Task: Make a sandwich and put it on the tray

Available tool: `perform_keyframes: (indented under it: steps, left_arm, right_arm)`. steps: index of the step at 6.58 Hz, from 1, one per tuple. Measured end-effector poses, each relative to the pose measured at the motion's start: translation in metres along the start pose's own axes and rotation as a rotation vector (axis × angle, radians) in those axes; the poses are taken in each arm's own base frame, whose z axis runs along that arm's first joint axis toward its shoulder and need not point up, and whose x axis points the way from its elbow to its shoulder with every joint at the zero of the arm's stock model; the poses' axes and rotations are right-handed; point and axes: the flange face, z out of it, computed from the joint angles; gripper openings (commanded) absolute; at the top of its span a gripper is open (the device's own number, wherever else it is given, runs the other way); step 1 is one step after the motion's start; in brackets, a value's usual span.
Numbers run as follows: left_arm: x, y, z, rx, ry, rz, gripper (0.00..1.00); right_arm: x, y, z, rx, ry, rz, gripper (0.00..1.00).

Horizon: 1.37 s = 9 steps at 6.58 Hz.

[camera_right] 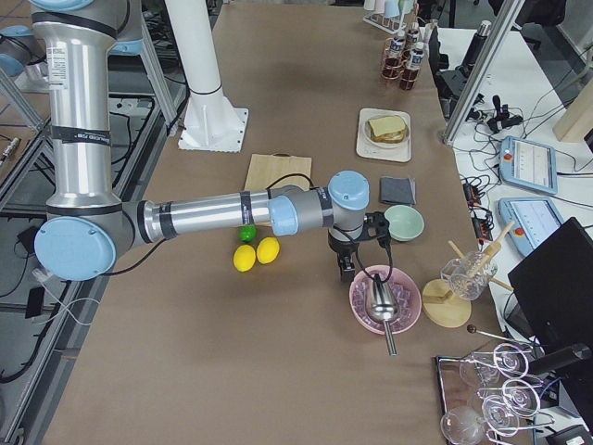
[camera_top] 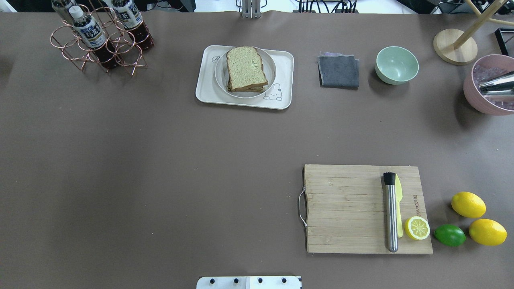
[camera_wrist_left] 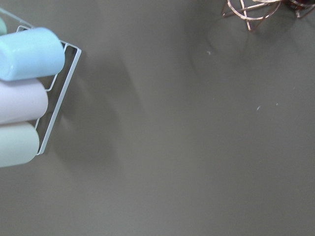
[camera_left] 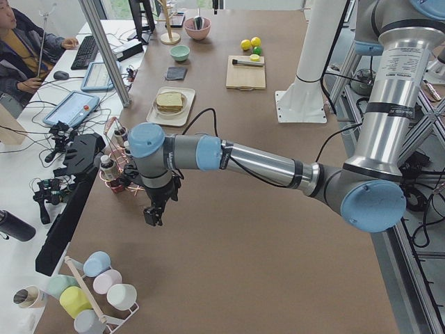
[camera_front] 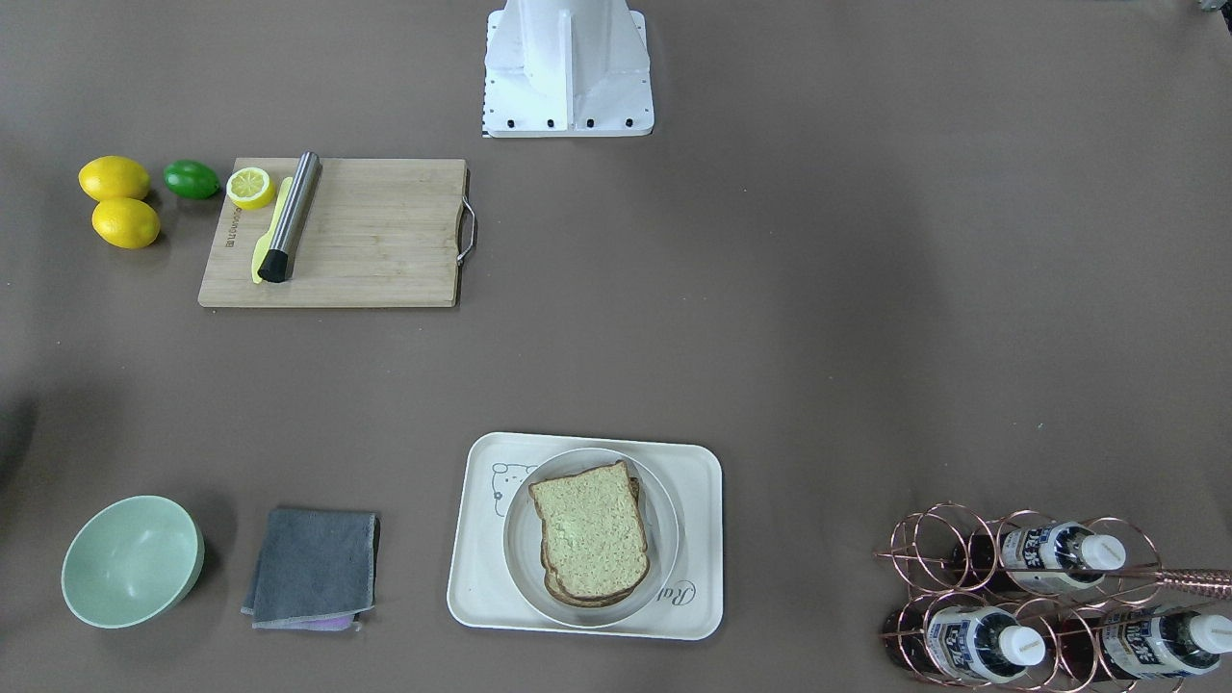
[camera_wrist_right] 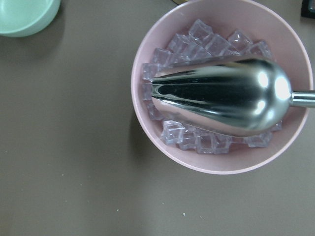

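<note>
Overhead exterior view: one sandwich (camera_top: 245,68) on one white plate (camera_top: 220,78), set on the tray (camera_top: 207,90) at my table's far centre.

I count two speckled, brown-crusted slices stacked slightly askew, and one cream tray with a cartoon animal at its near right corner. Right of it lie one grey cloth (camera_top: 339,71) and one green bowl (camera_top: 396,65). Far left stands a copper rack (camera_top: 120,54) with three bottles (camera_front: 1059,551). Near right is one cutting board (camera_top: 345,208) with a steel rod (camera_top: 391,212), a yellow knife (camera_top: 398,200) and a half lemon (camera_top: 417,228); two lemons (camera_top: 468,204) and one lime (camera_top: 449,235) sit beside it. Broad brown tabletop separates tray from board. My left gripper (camera_left: 154,214) hangs near the rack, my right gripper (camera_right: 347,271) beside a pink bowl (camera_top: 478,102) of ice; how wide either stands I cannot tell.
</note>
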Motion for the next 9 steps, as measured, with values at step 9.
perform_keyframes:
  steps: [9]
  left_arm:
    - [0.004,0.119,0.033,-0.052,0.035,-0.171,0.97]
  right_arm:
    - [0.053,0.049,0.01,-0.036,0.066,0.099,1.0]
